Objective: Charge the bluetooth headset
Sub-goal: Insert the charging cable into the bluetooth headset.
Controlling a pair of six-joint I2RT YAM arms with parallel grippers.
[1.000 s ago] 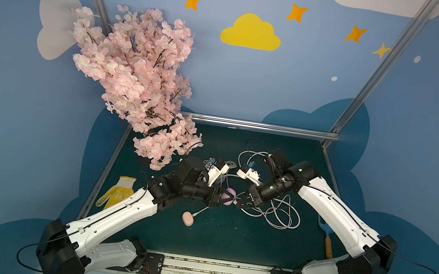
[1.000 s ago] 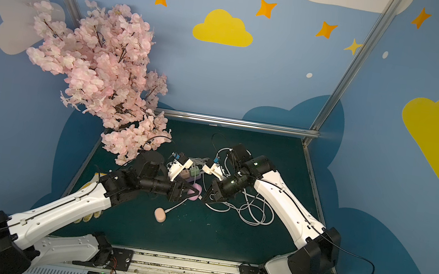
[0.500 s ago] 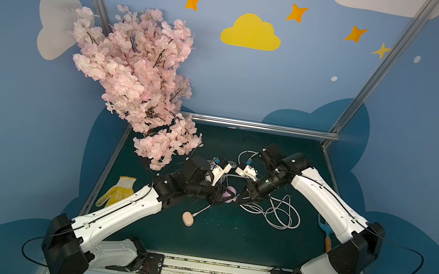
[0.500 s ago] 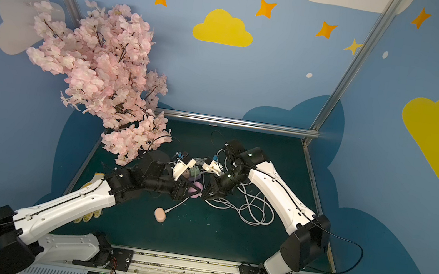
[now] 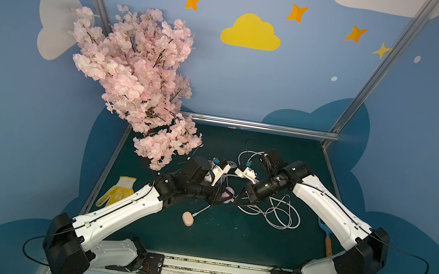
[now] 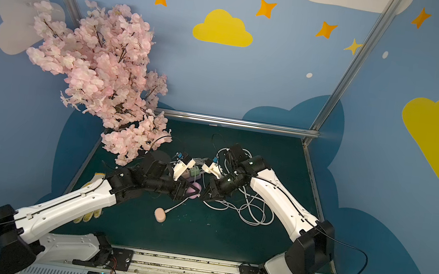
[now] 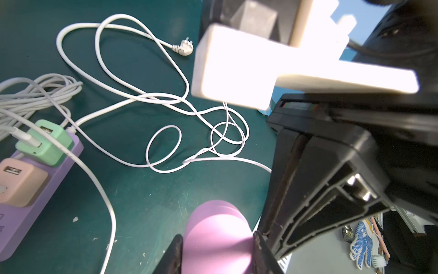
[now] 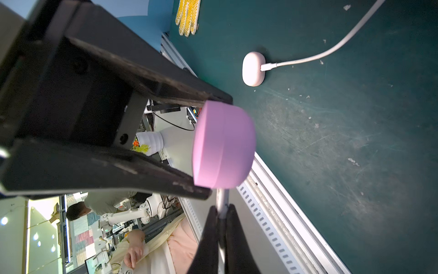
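The right gripper is pinched shut on the plug of a thin white cable. The plug's tip meets the rim of the purple case, which I take to be the headset's. The jaws of the left gripper are clamped on that case and hold it clear of the green table, about its middle. The curve of the case hides the joint, so I cannot tell whether the plug is seated.

To do this well, I'd say the left arm should hold dead steady. The right should push straight along the plug's own line with no sideways lean, because a round case could swivel between flat jaws. The cable's loops lie at 4 o'clock from the case and look slack enough not to drag.

The purple power strip lies at 12 o'clock, and its cord seems to end in a wall plug lying loose on the table, which is worth checking. A pink case at 7 o'clock has its own lead plugged in, so the arms should stay clear of it.
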